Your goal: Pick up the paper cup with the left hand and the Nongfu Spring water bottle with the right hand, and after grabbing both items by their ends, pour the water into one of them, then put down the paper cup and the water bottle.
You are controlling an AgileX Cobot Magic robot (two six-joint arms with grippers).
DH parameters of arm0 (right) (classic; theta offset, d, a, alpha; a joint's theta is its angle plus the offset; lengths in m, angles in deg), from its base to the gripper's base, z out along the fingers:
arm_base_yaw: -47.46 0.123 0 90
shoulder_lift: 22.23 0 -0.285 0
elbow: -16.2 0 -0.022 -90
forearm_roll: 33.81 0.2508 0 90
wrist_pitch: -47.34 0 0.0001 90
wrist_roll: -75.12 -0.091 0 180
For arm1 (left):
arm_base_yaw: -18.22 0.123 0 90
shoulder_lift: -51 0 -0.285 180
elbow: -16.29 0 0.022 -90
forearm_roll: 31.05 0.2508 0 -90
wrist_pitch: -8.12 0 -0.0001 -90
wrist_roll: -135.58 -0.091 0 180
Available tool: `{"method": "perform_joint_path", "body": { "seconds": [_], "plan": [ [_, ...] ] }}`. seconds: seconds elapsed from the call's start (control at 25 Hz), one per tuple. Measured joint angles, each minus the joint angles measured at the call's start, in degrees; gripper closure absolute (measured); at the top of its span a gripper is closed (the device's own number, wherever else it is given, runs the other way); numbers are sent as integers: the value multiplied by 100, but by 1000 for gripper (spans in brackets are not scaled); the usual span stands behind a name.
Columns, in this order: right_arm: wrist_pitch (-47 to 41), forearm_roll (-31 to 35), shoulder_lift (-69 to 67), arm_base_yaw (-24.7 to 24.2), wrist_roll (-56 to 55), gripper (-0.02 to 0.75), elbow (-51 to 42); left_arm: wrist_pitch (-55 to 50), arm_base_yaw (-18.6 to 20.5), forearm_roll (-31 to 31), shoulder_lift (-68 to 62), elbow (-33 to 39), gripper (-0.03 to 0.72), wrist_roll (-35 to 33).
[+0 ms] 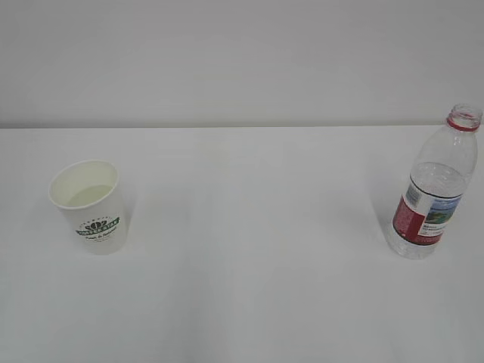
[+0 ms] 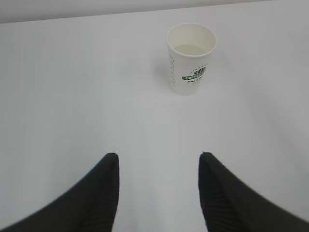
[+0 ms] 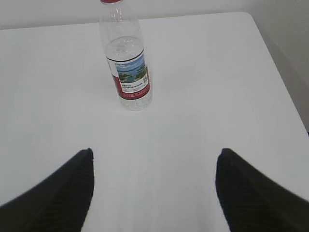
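The paper cup (image 1: 89,206) stands upright on the left of the white table, green logo facing front, with a little clear water (image 1: 89,196) inside. In the left wrist view the paper cup (image 2: 190,59) is well ahead of my left gripper (image 2: 159,157), which is open with only table between its fingers. The Nongfu Spring water bottle (image 1: 435,185) stands upright at the right, uncapped, red neck ring on top. In the right wrist view the water bottle (image 3: 126,57) is ahead and left of my right gripper (image 3: 154,152), which is open wide and holds nothing. Neither arm shows in the exterior view.
The white table (image 1: 249,249) spreads between cup and bottle. Its right edge and far right corner (image 3: 251,14) show in the right wrist view. A pale wall (image 1: 242,60) rises behind the table.
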State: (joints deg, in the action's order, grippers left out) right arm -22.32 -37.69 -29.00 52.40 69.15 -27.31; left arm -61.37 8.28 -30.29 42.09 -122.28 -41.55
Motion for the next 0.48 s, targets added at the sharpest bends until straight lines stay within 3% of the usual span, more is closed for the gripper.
{"method": "perform_joint_path", "body": {
  "seconds": [0.48],
  "plan": [
    [84,13,0,0,0,148,-332,270,0,40,0,423,310,0]
  ]
}}
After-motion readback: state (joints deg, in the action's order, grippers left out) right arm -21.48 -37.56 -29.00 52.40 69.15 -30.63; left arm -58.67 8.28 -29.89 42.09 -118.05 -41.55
